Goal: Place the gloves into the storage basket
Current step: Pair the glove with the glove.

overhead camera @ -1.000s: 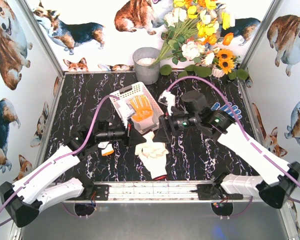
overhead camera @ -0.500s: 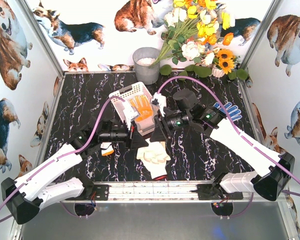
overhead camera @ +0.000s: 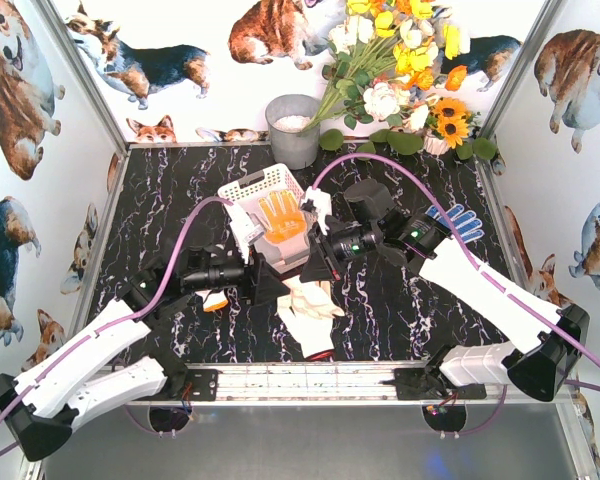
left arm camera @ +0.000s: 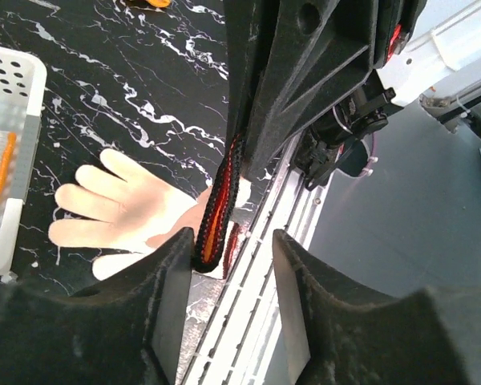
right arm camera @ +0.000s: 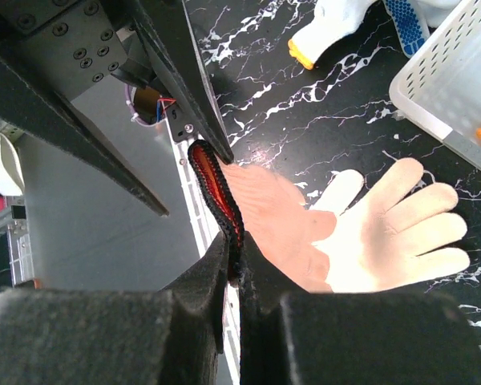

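The right gripper is fully closed, pinching the black-and-orange cuff of a white glove. The left gripper stands partly open; the cuff sits against its left finger, not clamped. This glove hangs above another white glove on the table at near centre, outside the storage basket, which holds an orange-palmed glove. A blue-dotted glove lies on the right.
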Action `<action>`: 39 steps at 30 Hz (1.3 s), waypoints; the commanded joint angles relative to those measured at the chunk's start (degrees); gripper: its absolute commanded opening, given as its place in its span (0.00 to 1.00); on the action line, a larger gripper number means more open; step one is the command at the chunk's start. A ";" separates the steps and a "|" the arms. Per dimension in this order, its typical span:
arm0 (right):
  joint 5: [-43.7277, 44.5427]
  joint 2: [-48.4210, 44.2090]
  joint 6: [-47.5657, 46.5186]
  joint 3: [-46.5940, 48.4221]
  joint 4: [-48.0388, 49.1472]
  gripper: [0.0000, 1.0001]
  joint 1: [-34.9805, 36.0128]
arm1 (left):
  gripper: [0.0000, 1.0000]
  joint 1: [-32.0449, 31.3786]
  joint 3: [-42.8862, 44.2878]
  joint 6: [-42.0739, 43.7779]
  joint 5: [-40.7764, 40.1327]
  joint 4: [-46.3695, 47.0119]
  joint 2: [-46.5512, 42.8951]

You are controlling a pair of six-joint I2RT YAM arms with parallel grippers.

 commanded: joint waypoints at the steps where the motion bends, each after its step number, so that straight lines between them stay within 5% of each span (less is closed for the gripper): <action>1: 0.64 -2.09 -1.05 0.50 3.43 0.00 0.17 | 0.35 -0.28 1.33 0.58 -0.77 -0.81 -0.31; 8: 2.07 -2.80 -0.81 0.20 3.70 0.00 0.15 | 0.25 -0.29 1.25 1.45 -1.90 -2.10 1.05; 12: 3.95 -2.79 -0.89 -0.07 3.63 0.00 0.20 | 0.07 -0.30 1.06 1.74 -4.94 -1.11 0.89; 15: 13.12 -2.62 -0.82 -0.59 3.57 0.00 0.15 | 0.00 -0.37 1.15 2.15 -9.19 0.09 1.09; 21: 25.70 -4.97 -0.06 -6.85 12.84 0.00 -1.31 | 0.00 -0.59 0.50 4.62 -17.15 3.66 3.14; 39: 26.79 -2.46 -7.98 -14.47 31.66 0.00 -4.86 | 0.00 -0.73 2.39 11.41 -22.81 9.02 13.08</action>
